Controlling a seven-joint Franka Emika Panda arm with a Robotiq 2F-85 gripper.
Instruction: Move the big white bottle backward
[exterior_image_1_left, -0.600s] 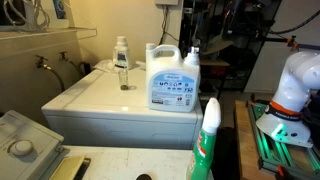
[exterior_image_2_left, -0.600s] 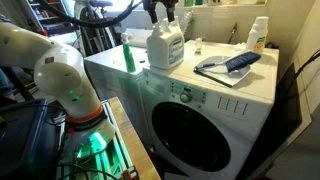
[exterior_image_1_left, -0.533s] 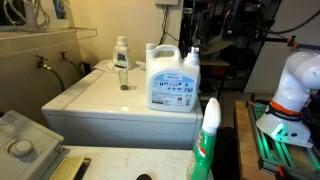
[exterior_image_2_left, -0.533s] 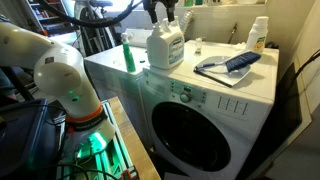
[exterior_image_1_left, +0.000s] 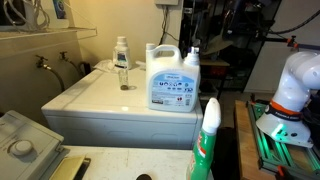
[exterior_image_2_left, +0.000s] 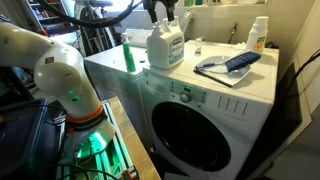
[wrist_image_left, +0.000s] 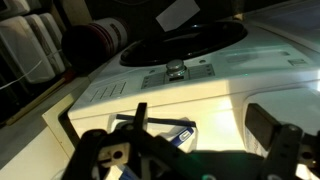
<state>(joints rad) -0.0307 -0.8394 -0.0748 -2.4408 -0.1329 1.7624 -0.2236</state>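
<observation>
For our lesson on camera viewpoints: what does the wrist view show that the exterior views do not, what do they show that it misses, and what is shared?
Only the wrist view: the gripper close up, fingers spread wide. Only the exterior views: the big white bottle whole with its blue label, the small clear bottle, the green-and-white spray bottle and the robot's white base. Shared: the washer, its control panel and its dark round door.
</observation>
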